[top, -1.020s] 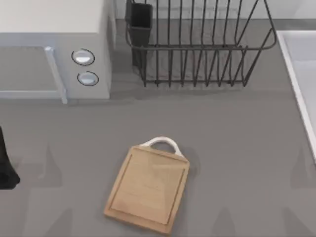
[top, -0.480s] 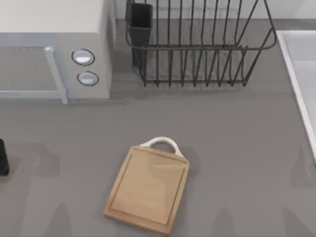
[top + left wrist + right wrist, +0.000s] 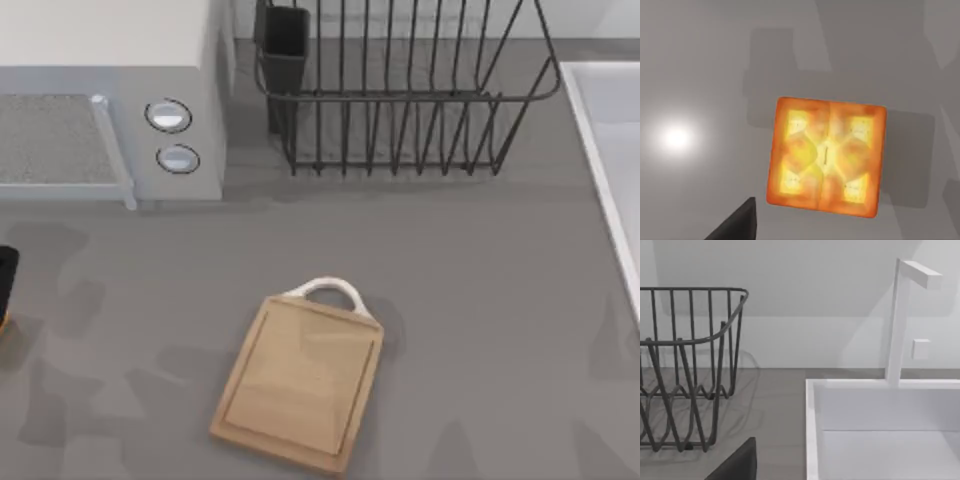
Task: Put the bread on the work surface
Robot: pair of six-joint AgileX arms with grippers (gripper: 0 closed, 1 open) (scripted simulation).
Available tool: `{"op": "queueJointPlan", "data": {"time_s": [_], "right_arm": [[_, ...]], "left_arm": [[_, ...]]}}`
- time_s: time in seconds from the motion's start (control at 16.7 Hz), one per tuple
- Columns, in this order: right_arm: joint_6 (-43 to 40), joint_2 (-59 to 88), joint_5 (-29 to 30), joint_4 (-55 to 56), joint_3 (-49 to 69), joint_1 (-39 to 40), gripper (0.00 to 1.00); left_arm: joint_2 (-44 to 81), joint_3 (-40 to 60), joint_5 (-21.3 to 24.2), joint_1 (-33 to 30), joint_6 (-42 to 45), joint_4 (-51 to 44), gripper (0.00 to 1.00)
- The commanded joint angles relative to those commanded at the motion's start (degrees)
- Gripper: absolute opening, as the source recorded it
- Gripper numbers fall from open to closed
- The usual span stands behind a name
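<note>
One light, stiff bread lies flat below my left gripper; I'd pinch opposite crusts, finger spacing unclear.

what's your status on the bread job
Left gripper at table's left edge, over the bread. Bread flat on the table, ungrasped. Cutting board bare, mid-table. Right arm parked by the sink.

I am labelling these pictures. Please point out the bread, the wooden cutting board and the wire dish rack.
bread (image 3: 826, 159): left wrist view, middle of its top face.
wooden cutting board (image 3: 300, 383): top view, centre of the flat wood.
wire dish rack (image 3: 400, 97): top view, front rim wire.
</note>
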Motion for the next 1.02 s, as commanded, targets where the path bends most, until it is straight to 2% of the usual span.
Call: {"op": "queueJointPlan", "data": {"time_s": [0.24, 0.48, 0.66, 1.02], "right_arm": [[0.00, 0.00, 0.00, 0.00, 0.00, 0.00, 1.00], [0.00, 0.00, 0.00, 0.00, 0.00, 0.00, 1.00], [0.00, 0.00, 0.00, 0.00, 0.00, 0.00, 1.00], [0.00, 0.00, 0.00, 0.00, 0.00, 0.00, 1.00]], "left_arm": [[18.39, 12.40, 0.01, 2.03, 4.66, -10.46, 1.00], [29.74, 21.26, 0.02, 3.43, 7.74, -16.94, 1.00], [33.21, 24.05, 0.03, 3.85, 8.64, -18.69, 1.00], [32.81, 23.25, 0.01, 3.64, 8.58, -17.87, 1.00]]}}
